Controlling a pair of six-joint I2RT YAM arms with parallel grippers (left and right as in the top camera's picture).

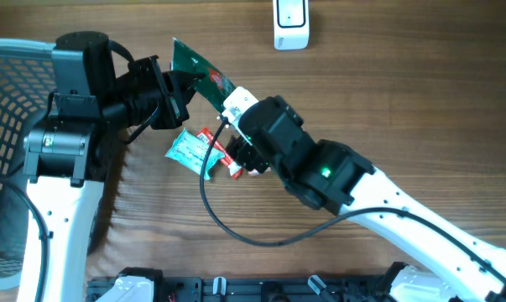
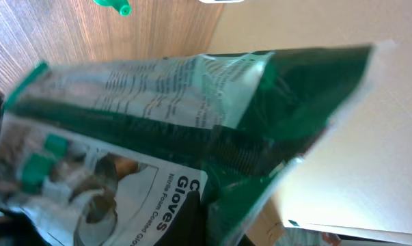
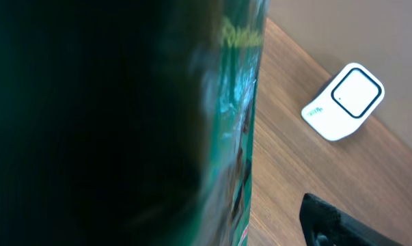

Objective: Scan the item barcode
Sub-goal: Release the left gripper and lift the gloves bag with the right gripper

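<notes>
The green glove packet (image 1: 195, 69) is held on edge above the worktop (image 1: 387, 101), a little way left of the white scanner (image 1: 290, 23) and not over it. The left tool (image 1: 175, 94) is clamped on the packet's side farther from the scanner. The right tool (image 1: 233, 107) sits at the nearer end with its fingers (image 3: 328, 222) apart — bare wood shows between one of them and the plastic. Farther still from the scanner, a teal sachet (image 1: 185, 149) lies flat.

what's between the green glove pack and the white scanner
Nothing: only bare wooden table between the glove pack and the scanner, seen in the overhead view.
</notes>
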